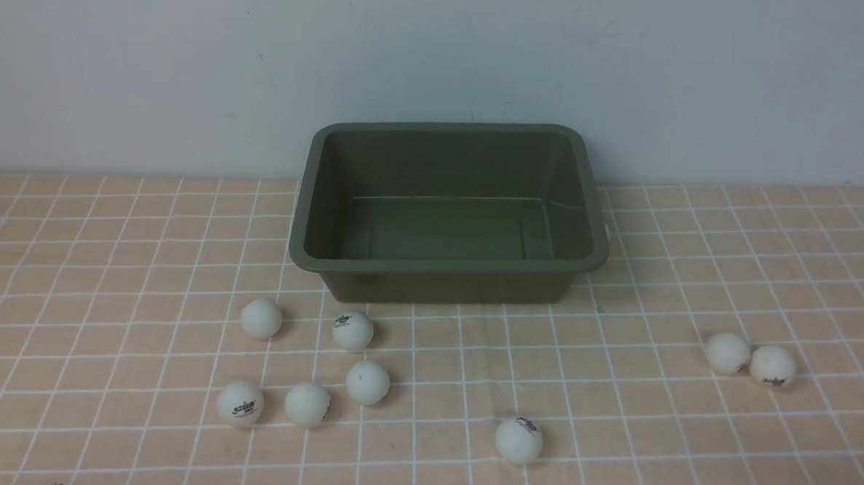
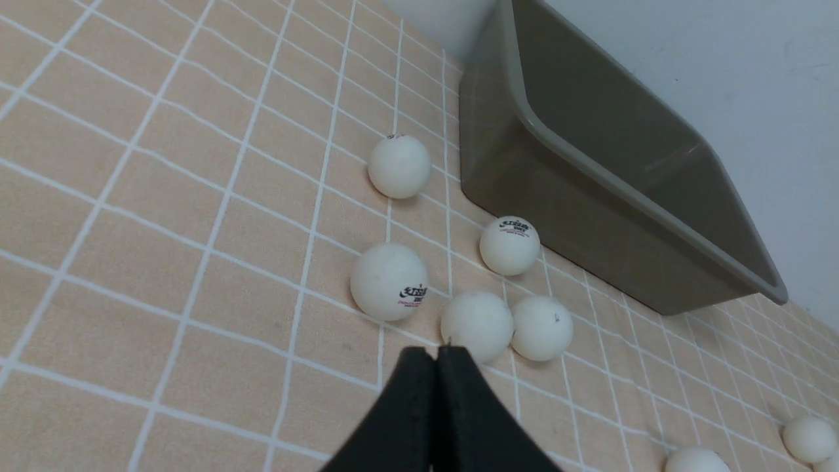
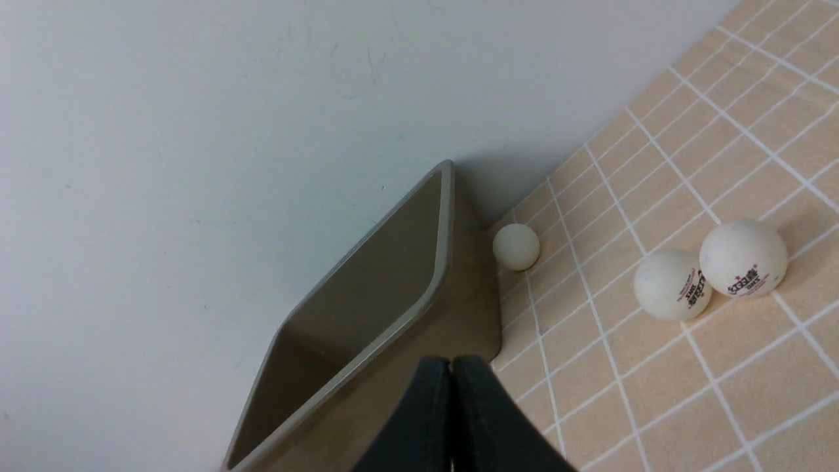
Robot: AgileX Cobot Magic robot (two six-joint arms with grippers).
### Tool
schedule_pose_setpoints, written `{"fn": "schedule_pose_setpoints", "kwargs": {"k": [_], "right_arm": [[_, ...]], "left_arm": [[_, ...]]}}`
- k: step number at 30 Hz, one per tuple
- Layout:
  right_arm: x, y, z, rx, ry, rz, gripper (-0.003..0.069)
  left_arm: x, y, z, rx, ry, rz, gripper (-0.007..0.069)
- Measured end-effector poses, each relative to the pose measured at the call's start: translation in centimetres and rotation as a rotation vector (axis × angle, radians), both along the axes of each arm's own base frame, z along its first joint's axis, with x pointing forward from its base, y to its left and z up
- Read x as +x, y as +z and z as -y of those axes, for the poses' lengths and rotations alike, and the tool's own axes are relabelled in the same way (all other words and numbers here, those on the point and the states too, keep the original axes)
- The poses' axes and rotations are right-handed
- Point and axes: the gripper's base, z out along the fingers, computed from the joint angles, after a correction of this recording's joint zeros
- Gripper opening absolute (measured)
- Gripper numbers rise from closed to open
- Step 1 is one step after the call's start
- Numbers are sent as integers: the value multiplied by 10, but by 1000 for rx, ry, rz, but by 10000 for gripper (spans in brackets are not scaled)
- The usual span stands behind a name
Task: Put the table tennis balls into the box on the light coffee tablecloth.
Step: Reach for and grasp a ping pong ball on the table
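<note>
Evidently starting: left tool (image 2: 436, 354) and right tool (image 3: 451, 364) are sitting pinched together, empty; next probably opening over table tennis balls (image 1: 353, 330) at seven o'clock of the box (image 1: 445, 269).

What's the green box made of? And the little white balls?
The box looks like moulded plastic, olive green with a soft sheen and rounded corners. The balls look like matte white plastic, probably hollow; some carry printed logos.

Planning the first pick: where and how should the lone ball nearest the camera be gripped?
Probably best to grip the lone ball across its widest middle, coming straight down from above. It is round, so any direction across works, and it sits alone on the tablecloth.
</note>
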Motion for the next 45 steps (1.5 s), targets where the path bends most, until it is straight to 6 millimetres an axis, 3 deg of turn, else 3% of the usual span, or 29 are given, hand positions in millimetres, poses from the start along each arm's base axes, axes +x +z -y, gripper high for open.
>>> {"fn": "schedule_pose_setpoints", "kwargs": {"k": [6,9,12,16,20,26,34,39,45], "right_arm": [[0,17,12,1,-132,119,-18],[-3,35,14,-72,-154,188,-18],[-12,68,13,-230,-164,296,-18],[-17,101,4,-424,-86,341,-18],[-8,114,-10,-561,92,272,-18],[23,119,-28,-658,415,64,-18],[59,106,-26,-736,542,-183,-18],[75,97,-20,-811,594,-343,-17],[93,94,-17,-832,621,-433,-15]], "left_arm": [[4,16,-6,-39,73,172,-69],[5,25,-10,-57,118,274,-69],[4,40,-16,-82,188,436,-69],[2,49,-21,-98,237,544,-69],[1,52,-23,-105,252,578,-69],[1,53,-23,-107,256,587,-69],[0,55,-21,-37,234,605,-69],[-3,76,-10,248,97,575,-69],[16,103,-4,363,-4,440,-69]]}}
